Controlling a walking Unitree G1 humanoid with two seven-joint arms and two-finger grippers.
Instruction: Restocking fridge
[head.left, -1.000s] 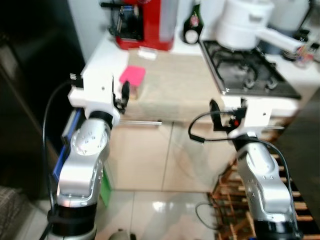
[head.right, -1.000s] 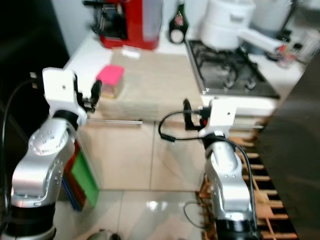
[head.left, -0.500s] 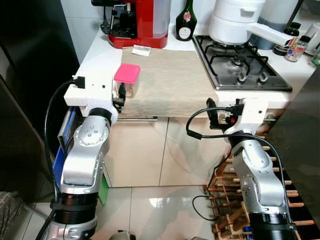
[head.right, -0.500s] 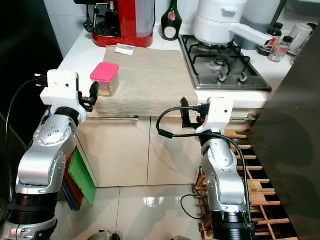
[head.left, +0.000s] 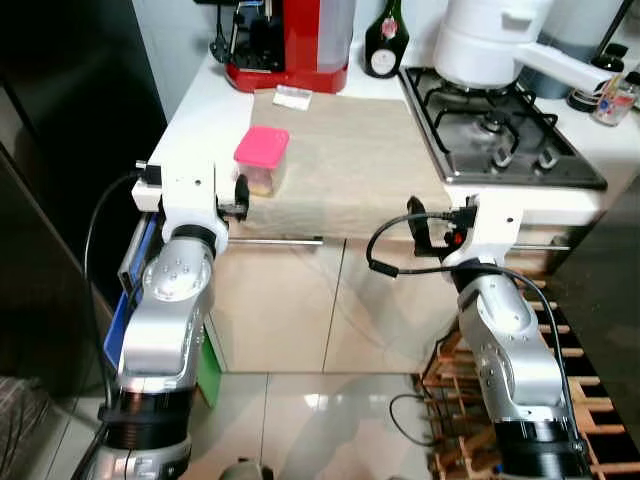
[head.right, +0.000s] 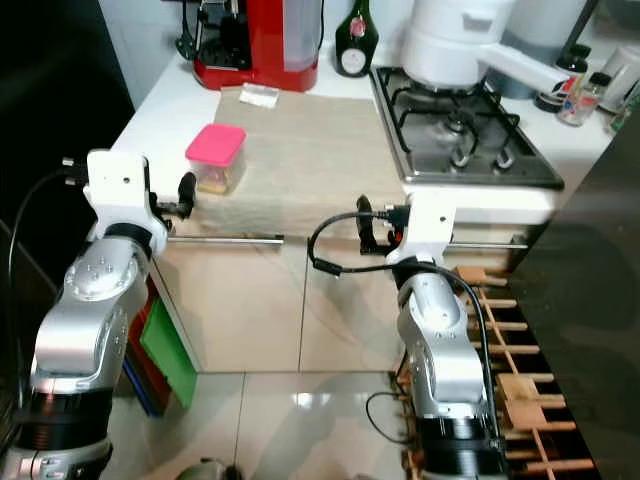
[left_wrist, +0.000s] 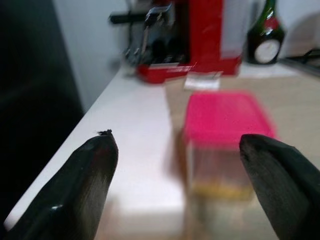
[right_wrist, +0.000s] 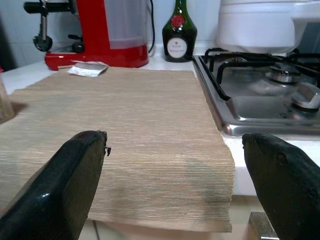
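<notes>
Both end effectors raised at the bench edge, a pink-lidded tub just ahead of the left one.

The tub (head.left: 261, 160) stands upright on the beige mat (head.left: 350, 160) near the bench's (head.left: 200, 120) front left corner, its clear body showing something yellowish inside. The left end effector (left_wrist: 182, 190) is level with the bench edge, fingers spread wide, with the tub in line with the right finger but not touched. The right end effector (right_wrist: 172, 185) is also spread open, holding nothing, at the mat's front edge beside the hob (head.left: 495, 135). Behind the mat stand a red coffee machine (head.left: 290, 45), a small packet (head.left: 293, 97) and a dark bottle (head.left: 383, 45); a white pot (head.left: 490, 45) sits on the hob. A wooden rack (head.left: 570, 400) stands on the floor to the right.
</notes>
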